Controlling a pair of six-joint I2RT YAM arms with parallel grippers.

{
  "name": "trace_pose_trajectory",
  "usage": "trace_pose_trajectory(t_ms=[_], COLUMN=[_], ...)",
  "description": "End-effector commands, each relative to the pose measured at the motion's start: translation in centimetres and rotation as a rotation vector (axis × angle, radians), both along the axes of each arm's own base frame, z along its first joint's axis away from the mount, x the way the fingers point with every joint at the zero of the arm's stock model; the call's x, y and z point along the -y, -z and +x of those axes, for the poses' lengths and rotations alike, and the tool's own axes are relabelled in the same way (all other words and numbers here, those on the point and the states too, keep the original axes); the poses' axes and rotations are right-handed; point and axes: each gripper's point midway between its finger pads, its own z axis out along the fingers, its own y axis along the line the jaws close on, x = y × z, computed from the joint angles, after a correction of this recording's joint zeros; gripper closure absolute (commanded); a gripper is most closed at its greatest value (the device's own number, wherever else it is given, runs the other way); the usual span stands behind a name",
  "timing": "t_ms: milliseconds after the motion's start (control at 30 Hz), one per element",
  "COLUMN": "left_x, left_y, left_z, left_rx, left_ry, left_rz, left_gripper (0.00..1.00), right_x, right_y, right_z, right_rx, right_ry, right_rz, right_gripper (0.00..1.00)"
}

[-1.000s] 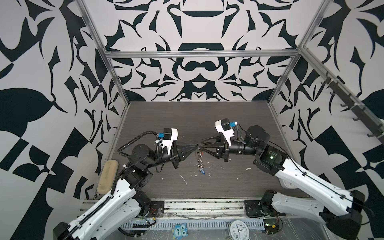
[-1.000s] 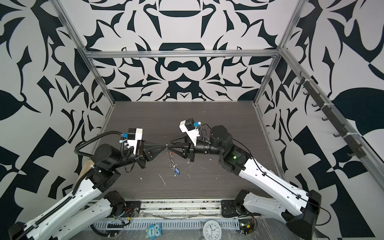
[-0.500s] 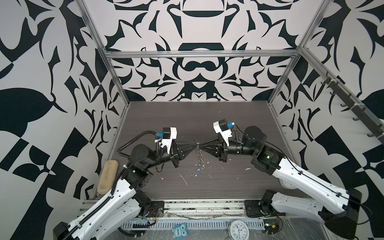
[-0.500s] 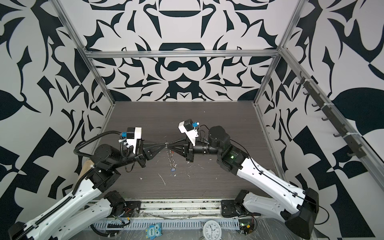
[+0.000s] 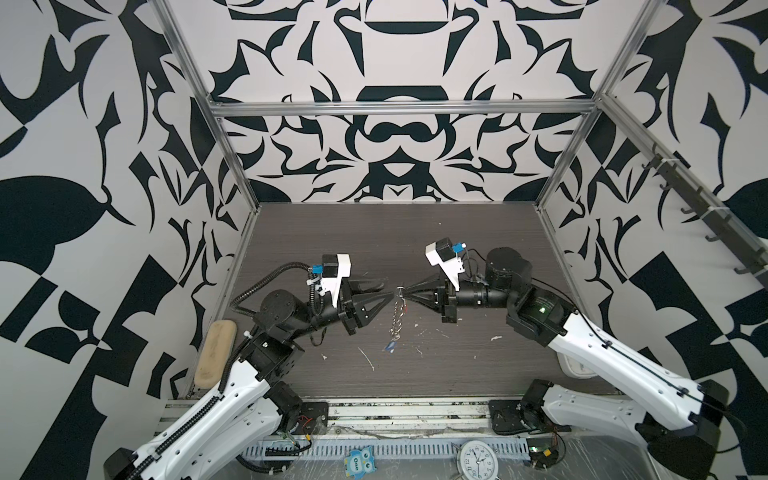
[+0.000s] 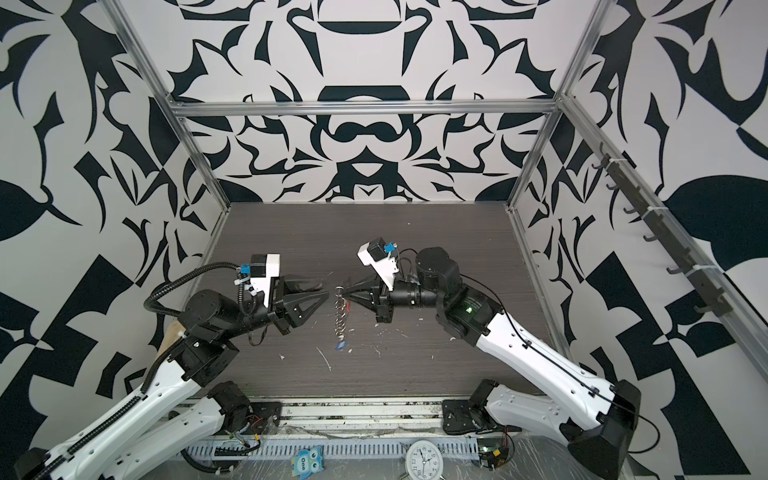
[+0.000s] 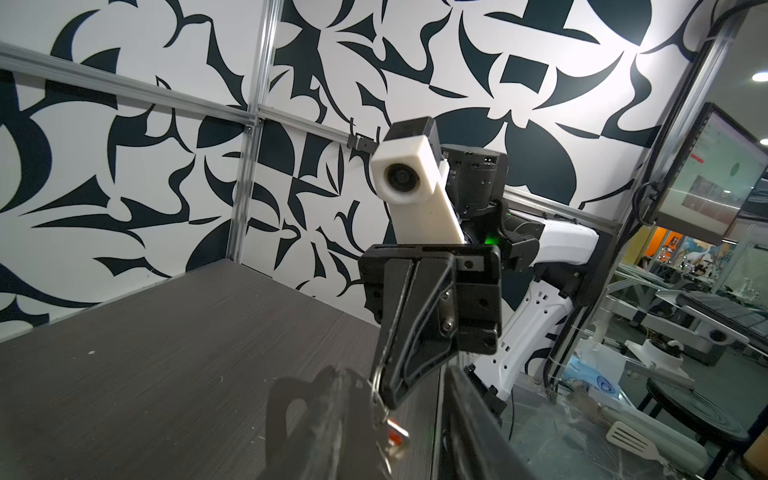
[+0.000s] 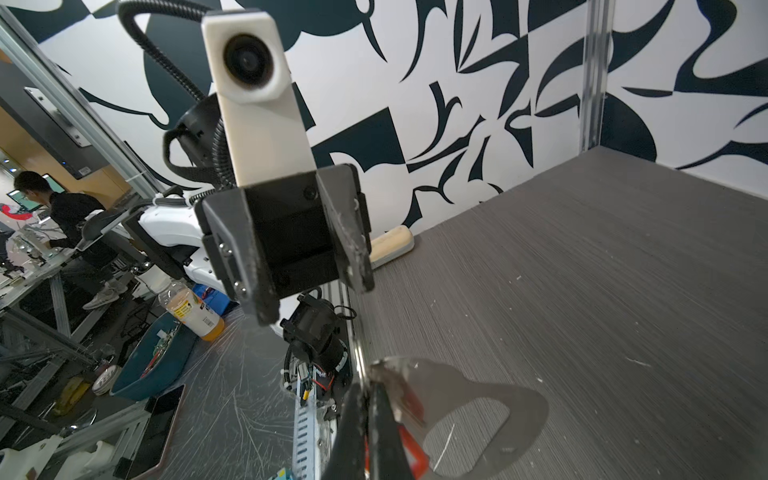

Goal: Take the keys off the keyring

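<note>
Right gripper (image 8: 371, 388), low in the centre of its wrist view, has closed on the edge of the keyring (image 8: 482, 395), with the red key (image 8: 411, 455) just beside its jaws. Farther back, in the upper left, the left gripper (image 8: 313, 297) has just let go and stands with jaws apart. In a top view the blue key (image 5: 390, 347) hangs below, near the frame's centre; both keys seem still attached, but the left gripper is now free to pull one.

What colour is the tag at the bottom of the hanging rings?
The tag is blue, clearest in both top views.
</note>
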Motion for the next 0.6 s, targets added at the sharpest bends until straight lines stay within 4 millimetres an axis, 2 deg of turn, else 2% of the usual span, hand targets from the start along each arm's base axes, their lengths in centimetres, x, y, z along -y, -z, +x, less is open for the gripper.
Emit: trace_pose_trajectory(t_ms=[0, 233, 400, 567], left_x=[0.0, 1.6, 1.9, 2.0], left_y=[0.4, 1.7, 1.9, 2.0], left_z=[0.3, 0.1, 0.0, -0.2], left_rx=[-0.019, -0.097, -0.106, -0.103], left_ry=[-0.018, 0.083, 0.109, 0.124], left_rz=[0.032, 0.12, 0.132, 0.136], left_gripper=[0.59, 0.59, 0.59, 0.67], right_x=[1.0, 1.4, 1.2, 1.2], right_y=[-1.6, -1.0, -0.5, -0.1], right_z=[-0.6, -0.6, -0.5, -0.4], right_rx=[0.07, 0.082, 0.072, 0.068], right_ry=[-0.037, -0.092, -0.135, -0.15], right_rz=[-0.041, -0.186, -0.257, -0.299], right_gripper=[1.0, 1.0, 1.0, 1.0])
